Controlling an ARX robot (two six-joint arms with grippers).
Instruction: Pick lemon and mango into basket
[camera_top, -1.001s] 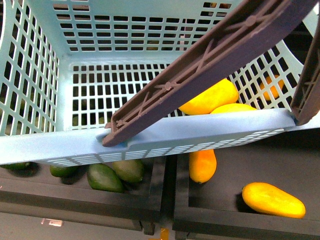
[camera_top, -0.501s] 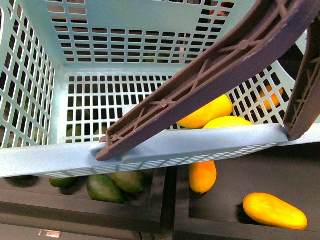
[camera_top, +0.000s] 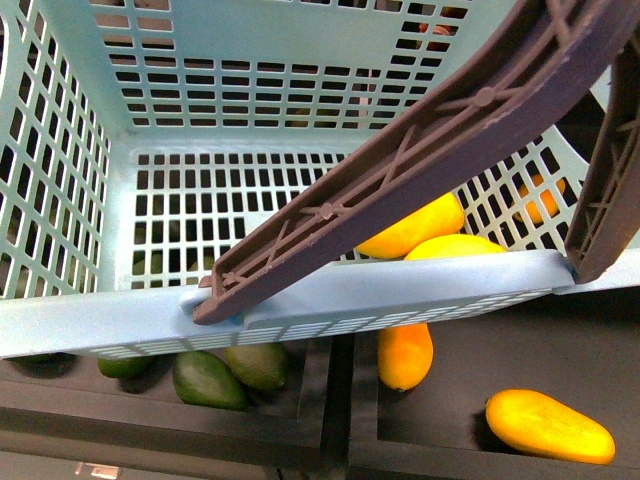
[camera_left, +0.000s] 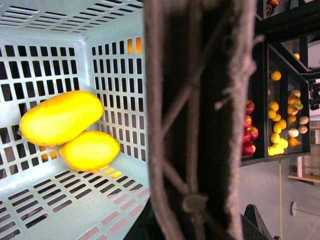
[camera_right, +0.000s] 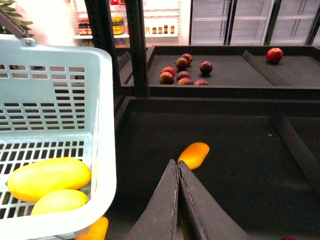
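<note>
Yellow fruit is already lying in the pale blue basket (camera_top: 420, 290). The mango (camera_top: 412, 225) is resting at the centre right of the front view, and the lemon (camera_top: 455, 245) is touching it just below. Both long axes are slanting up to the right, under the brown handle (camera_top: 400, 180). In the right wrist view the two fruits are sitting at the lower left, to the left of the right pincer (camera_right: 177, 165). That pincer is hanging over the dark tray (camera_right: 240, 150) with its tips pressed together, gripping nothing. A spare orange fruit (camera_right: 194, 154) is lying just beyond those tips, apart from them. The left pincer is showing at the bottom of the left wrist view, its fingers on either side of the brown handle. Both picks are looking finished, so no further grasp is seeming necessary.
</note>
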